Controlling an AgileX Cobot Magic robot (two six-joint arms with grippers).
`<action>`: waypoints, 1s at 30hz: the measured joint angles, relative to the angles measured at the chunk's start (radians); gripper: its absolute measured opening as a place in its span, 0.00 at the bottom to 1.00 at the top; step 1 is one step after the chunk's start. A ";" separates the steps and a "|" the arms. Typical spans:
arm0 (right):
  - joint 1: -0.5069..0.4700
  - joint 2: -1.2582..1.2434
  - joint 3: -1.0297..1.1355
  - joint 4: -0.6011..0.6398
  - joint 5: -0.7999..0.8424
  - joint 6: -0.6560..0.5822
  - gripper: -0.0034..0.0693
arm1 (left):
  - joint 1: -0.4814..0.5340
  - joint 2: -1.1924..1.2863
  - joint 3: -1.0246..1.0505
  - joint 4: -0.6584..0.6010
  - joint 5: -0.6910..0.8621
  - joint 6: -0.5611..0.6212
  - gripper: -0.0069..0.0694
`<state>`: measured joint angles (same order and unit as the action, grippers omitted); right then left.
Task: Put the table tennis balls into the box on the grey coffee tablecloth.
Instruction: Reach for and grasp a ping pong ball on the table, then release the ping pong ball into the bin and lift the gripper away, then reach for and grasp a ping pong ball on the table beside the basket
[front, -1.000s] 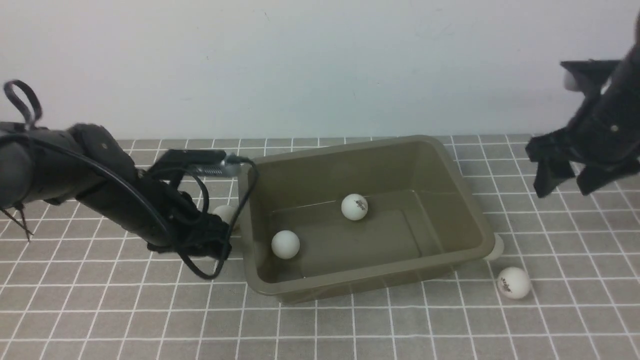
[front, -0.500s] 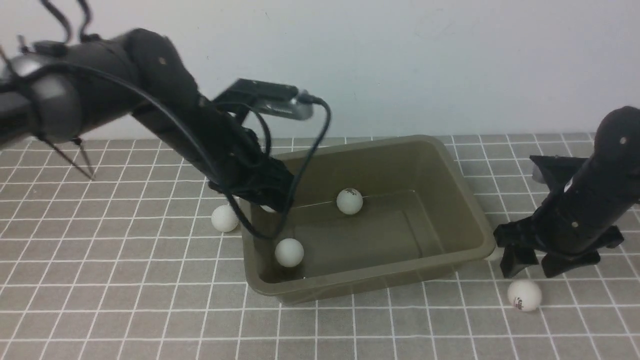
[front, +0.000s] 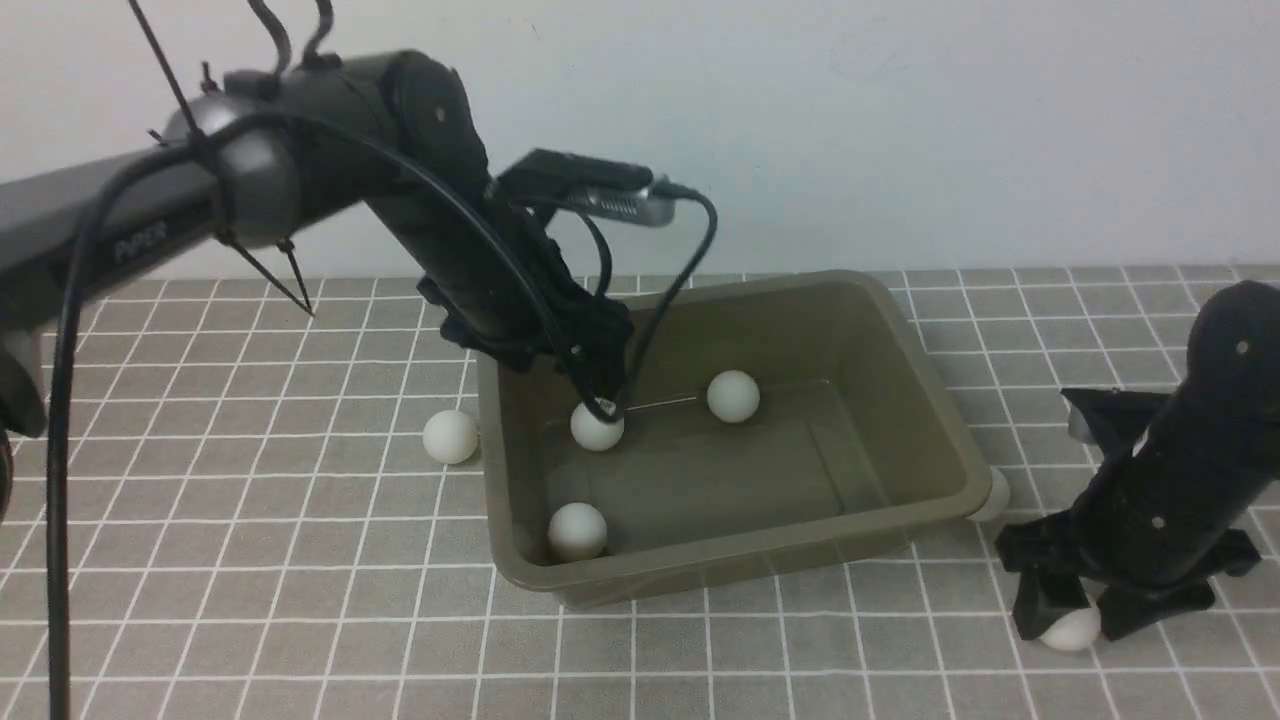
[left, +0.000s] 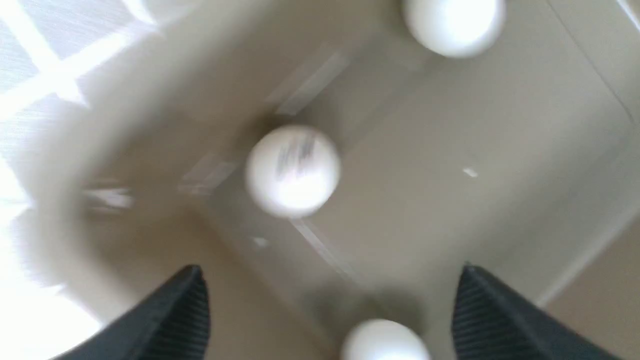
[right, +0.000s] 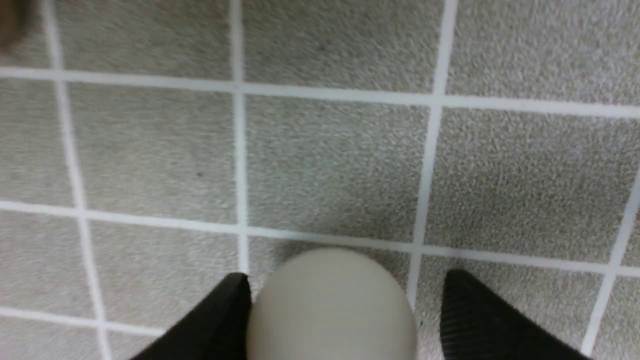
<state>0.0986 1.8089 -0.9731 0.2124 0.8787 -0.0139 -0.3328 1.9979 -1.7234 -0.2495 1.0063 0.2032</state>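
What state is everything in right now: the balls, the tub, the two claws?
Tub: upright, open-topped.
Cloth: laid flat.
Balls in tub: three, loose inside.
Left claw: open, empty, above the tub.
Right claw: open, straddling a ball, not clamped.
Ball at right claw: on the cloth, not lifted.
Ball left of tub: loose on the cloth.
Ball behind tub's right corner: on the cloth, partly hidden.

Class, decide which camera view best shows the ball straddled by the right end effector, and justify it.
The right wrist view: the ball shows large and close between the right end effector's open fingers. The front view shows only a sliver of it beneath the end effector; the left wrist view misses it.
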 joint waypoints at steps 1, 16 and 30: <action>0.000 0.000 0.003 0.000 -0.010 -0.008 0.57 | 0.016 0.000 -0.031 0.016 0.030 -0.021 0.72; 0.123 -0.196 -0.327 0.154 0.017 -0.130 0.54 | 0.304 -0.001 0.021 -0.013 0.137 0.015 0.09; 0.227 -0.009 -0.643 0.019 0.118 -0.087 0.91 | 0.207 0.143 0.048 -0.048 -0.003 0.131 0.84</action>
<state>0.3260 1.7996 -1.6159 0.2310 0.9971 -0.1011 -0.1253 2.1412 -1.6755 -0.2971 1.0037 0.3342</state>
